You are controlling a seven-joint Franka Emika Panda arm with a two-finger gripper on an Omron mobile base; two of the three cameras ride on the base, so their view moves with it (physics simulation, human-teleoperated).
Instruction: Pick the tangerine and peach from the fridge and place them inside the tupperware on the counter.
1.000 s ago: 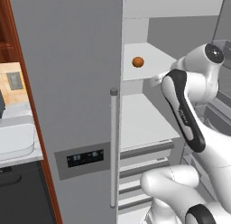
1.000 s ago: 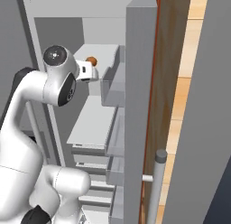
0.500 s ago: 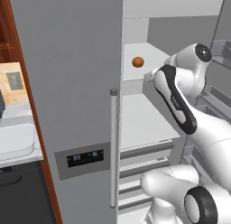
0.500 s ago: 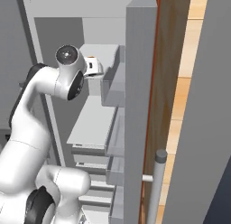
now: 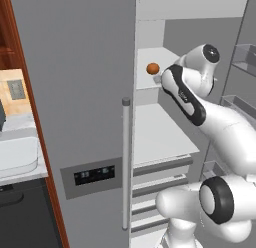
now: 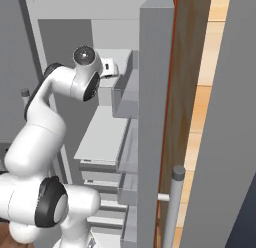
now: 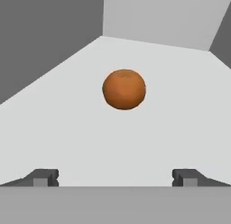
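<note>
One tangerine sits alone on the upper fridge shelf, gripper spread wide and empty just short of it; next, reach in and close.

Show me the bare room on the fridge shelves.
Upper shelf: bare all around the tangerine, out to the side and back walls. Middle shelf below: fully bare. Tightest at the upper shelf's front, where the gripper reaches in, jaws open.
</note>
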